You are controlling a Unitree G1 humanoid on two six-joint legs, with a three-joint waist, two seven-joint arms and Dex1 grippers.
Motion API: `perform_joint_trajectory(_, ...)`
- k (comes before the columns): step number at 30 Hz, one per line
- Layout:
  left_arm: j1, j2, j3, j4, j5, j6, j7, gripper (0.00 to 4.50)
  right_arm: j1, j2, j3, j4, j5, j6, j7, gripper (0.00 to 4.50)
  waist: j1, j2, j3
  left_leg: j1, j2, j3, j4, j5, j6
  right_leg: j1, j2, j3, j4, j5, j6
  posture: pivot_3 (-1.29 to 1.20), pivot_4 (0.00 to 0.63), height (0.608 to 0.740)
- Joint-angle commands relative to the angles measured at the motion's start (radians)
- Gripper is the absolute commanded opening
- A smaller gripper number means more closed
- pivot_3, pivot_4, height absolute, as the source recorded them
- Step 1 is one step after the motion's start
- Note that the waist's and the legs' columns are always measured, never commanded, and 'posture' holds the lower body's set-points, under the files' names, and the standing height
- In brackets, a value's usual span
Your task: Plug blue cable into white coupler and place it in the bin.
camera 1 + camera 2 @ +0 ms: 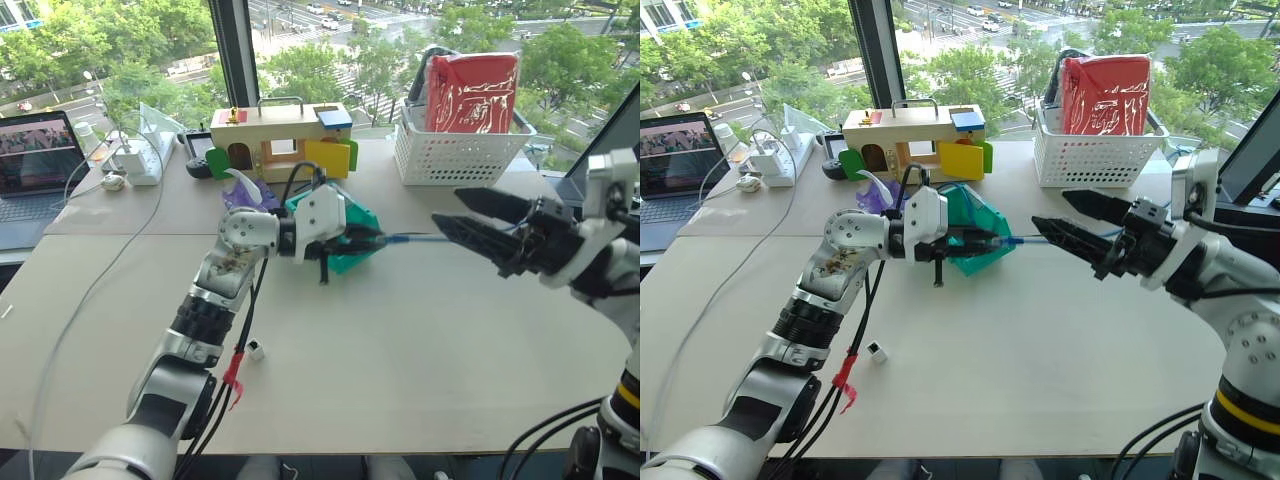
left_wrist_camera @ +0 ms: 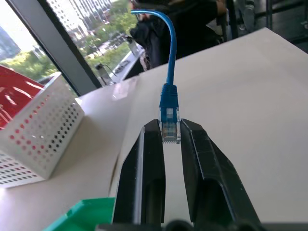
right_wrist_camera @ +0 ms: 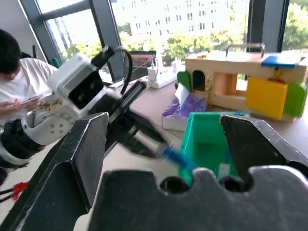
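My left gripper (image 1: 370, 238) is shut on the clear plug of the blue cable (image 1: 415, 238). It holds the plug level above the table, in front of the teal bin (image 1: 362, 215). The left wrist view shows the plug (image 2: 170, 127) pinched between the two fingers, with the cable arching away. My right gripper (image 1: 446, 207) hangs open to the right. Its fingers point at the left gripper and the cable runs toward them. The white coupler (image 1: 255, 349) lies alone on the table beside my left forearm.
A white lattice basket (image 1: 460, 150) with a red bag stands at the back right, and a wooden toy house (image 1: 285, 140) at the back centre. A laptop (image 1: 35, 160) and a power strip (image 1: 140, 160) are at the back left. A seated person (image 3: 14, 82) appears in the right wrist view.
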Motion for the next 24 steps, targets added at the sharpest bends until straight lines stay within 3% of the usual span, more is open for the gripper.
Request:
perform_joint_trajectory(1, -0.025, -0.101, 0.025, -0.087, -0.02, 0.04, 0.164, 0.08, 0.032, 0.022, 0.001, -0.037, 0.124, -0.025, -0.181, 4.29, 0.001, 0.0, 0.0, 0.0, 0.0, 0.0, 0.0, 0.0, 0.0, 0.0, 0.0, 0.0, 0.0, 0.0, 0.0, 0.0, 0.15, 0.74)
perform_joint_trajectory(4, -0.015, -0.138, 0.026, -0.126, -0.023, 0.077, 0.221, 0.08, 0.051, 0.054, 0.002, -0.02, 0.133, -0.086, -0.274, 4.29, 0.001, 0.0, 0.0, -0.001, 0.0, 0.0, 0.0, 0.0, 0.0, 0.0, 0.0, 0.0, -0.001, 0.0, 0.0, 0.0, 0.15, 0.74)
perform_joint_trajectory(7, -0.002, -0.133, 0.015, -0.156, -0.026, 0.093, 0.219, 0.08, 0.034, 0.098, 0.01, 0.048, 0.174, -0.125, -0.417, 4.29, -0.007, 0.0, 0.0, 0.001, 0.0, 0.0, -0.001, 0.0, 0.0, 0.0, 0.0, 0.0, 0.0, 0.0, 0.0, 0.0, 0.15, 0.74)
perform_joint_trajectory(11, 0.004, -0.115, 0.0, -0.175, -0.034, 0.104, 0.197, 0.08, 0.006, 0.13, 0.015, 0.096, 0.258, -0.19, -0.502, 4.29, -0.006, 0.0, 0.0, 0.001, 0.0, 0.0, -0.001, 0.0, 0.0, 0.0, 0.0, 0.0, 0.001, 0.0, 0.0, 0.0, 0.15, 0.74)
perform_joint_trajectory(20, 0.011, -0.117, -0.01, -0.182, -0.02, 0.117, 0.229, 0.08, -0.045, 0.146, 0.056, 0.128, 0.428, -0.295, -0.615, 4.29, -0.003, 0.0, 0.0, 0.0, 0.0, 0.0, -0.001, 0.0, 0.0, 0.0, 0.0, 0.0, -0.001, 0.0, 0.0, 0.0, 0.15, 0.74)
perform_joint_trajectory(24, 0.009, -0.123, -0.02, -0.188, -0.026, 0.117, 0.227, 0.08, -0.041, 0.142, 0.1, 0.133, 0.414, -0.315, -0.624, 4.29, -0.004, 0.0, 0.0, 0.0, 0.0, 0.0, -0.001, 0.0, 0.0, 0.0, 0.0, 0.0, -0.001, 0.0, 0.0, 0.0, 0.15, 0.74)
